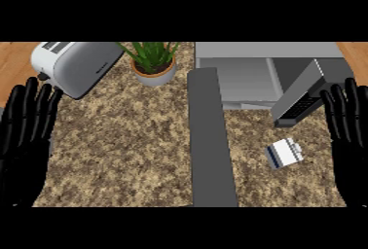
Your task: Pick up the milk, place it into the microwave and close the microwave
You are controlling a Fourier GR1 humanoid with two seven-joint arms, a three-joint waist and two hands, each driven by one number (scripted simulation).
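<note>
Lying on its side on the speckled worktop (122, 146), the milk (285, 153) is a small white carton with a dark blue band at its lower left end. It sits right of the long grey strip (211, 141) that runs from the near edge up the middle of the worktop, and it touches neither of my hands.

Just beyond the milk stands the microwave (244, 73), grey, its cavity showing. Its door (305, 95) is swung open toward me, and the control panel's lower end hangs near the carton but apart from it.

My right hand (351, 131) shows at the right edge, near the milk and beside the microwave's control panel, its fingers (343, 104) straight, spread and pointing away from me, holding nothing. My left hand (25, 131) shows at the left edge, well apart from the carton, its fingers likewise straight and wide with nothing in them.

Farther out, a potted plant (152, 61) with green blades stands left of the microwave, and a white toaster (75, 65) stands in the far left corner, just above my left hand.
</note>
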